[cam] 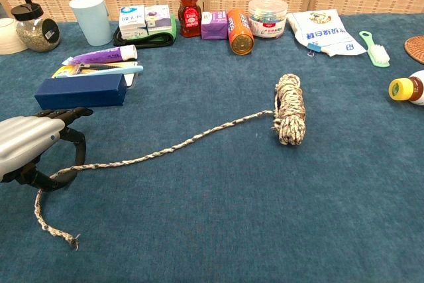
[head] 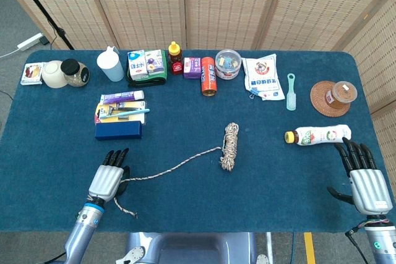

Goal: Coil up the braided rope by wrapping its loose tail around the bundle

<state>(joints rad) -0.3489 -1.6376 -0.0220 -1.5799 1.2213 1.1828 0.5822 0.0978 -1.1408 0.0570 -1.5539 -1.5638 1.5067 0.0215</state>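
The braided rope's bundle point(head: 230, 146) point(cam: 289, 117) lies mid-table, lengthwise toward the back. Its loose tail point(head: 173, 168) point(cam: 165, 152) runs from the bundle to the front left. My left hand point(head: 110, 177) point(cam: 30, 147) pinches the tail near its end, between thumb and curled fingers. Past the hand, the frayed end point(cam: 66, 236) trails toward the table's front edge. My right hand point(head: 365, 180) rests open at the front right, fingers spread, holding nothing and far from the rope. The chest view does not show it.
A blue box point(head: 118, 130) point(cam: 81, 91) with a toothbrush and tube behind it lies just behind my left hand. A bottle point(head: 317, 134) point(cam: 405, 88) lies on its side ahead of my right hand. Cup point(head: 111, 64), cartons, honey bottle and orange can point(head: 208, 76) line the back.
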